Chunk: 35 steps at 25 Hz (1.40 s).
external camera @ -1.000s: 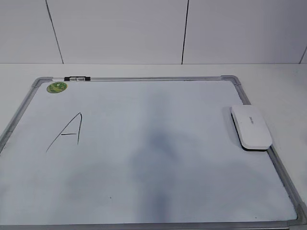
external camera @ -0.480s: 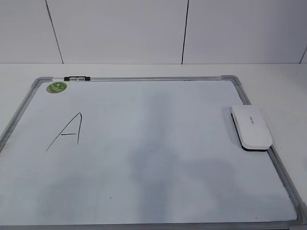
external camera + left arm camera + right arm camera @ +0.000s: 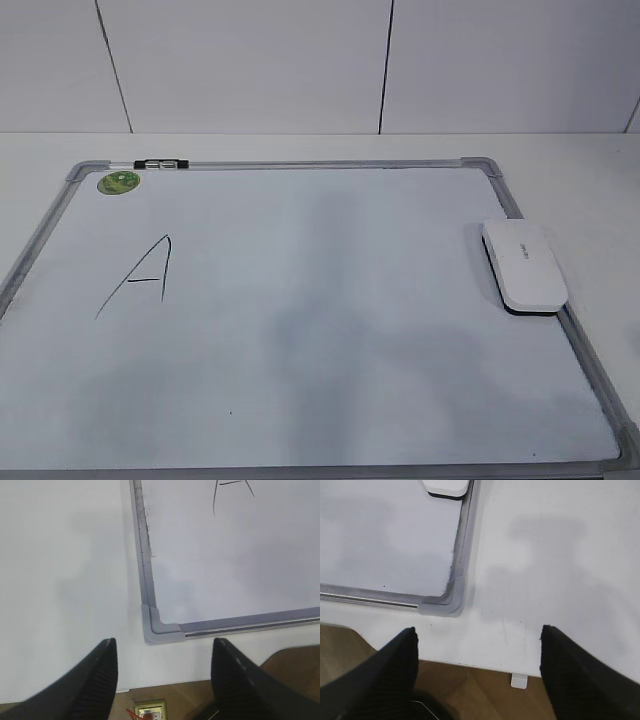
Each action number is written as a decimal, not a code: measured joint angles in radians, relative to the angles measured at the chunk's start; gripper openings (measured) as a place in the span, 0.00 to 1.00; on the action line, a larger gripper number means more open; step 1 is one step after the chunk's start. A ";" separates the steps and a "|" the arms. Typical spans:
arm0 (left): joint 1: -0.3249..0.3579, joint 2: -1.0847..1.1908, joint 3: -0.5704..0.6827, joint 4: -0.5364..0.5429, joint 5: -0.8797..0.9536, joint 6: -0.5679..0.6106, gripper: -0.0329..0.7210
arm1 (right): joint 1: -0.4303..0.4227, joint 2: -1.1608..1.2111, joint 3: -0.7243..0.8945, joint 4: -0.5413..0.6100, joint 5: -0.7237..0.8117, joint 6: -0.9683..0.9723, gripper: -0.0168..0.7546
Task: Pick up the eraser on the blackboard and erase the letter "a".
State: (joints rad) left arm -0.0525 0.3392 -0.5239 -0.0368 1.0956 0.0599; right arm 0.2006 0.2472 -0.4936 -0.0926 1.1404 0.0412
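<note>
While right tool (image 3: 477, 672) hangs open, eraser (image 3: 446, 487) lies well ahead.

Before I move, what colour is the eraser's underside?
Dark, nearly black, under the white top of the eraser; the exterior view shows it best.

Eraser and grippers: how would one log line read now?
eraser: on blackboard, right edge | left gripper: open | right gripper: open

Lab bench, white table (image 3: 300, 145), panelled wall (image 3: 250, 60)
</note>
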 joint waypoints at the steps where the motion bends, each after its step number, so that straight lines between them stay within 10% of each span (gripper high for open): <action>1: 0.000 0.000 0.000 0.000 0.000 0.000 0.62 | 0.000 0.000 0.000 0.000 0.000 -0.002 0.78; 19: 0.000 -0.001 0.000 0.000 0.000 0.000 0.59 | -0.006 -0.002 0.000 0.000 -0.002 -0.004 0.78; 35: 0.084 -0.295 0.000 0.000 0.000 0.000 0.59 | -0.219 -0.227 0.000 0.000 -0.002 -0.004 0.78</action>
State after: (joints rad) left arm 0.0312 0.0446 -0.5239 -0.0368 1.0956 0.0599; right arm -0.0183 0.0206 -0.4936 -0.0926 1.1380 0.0376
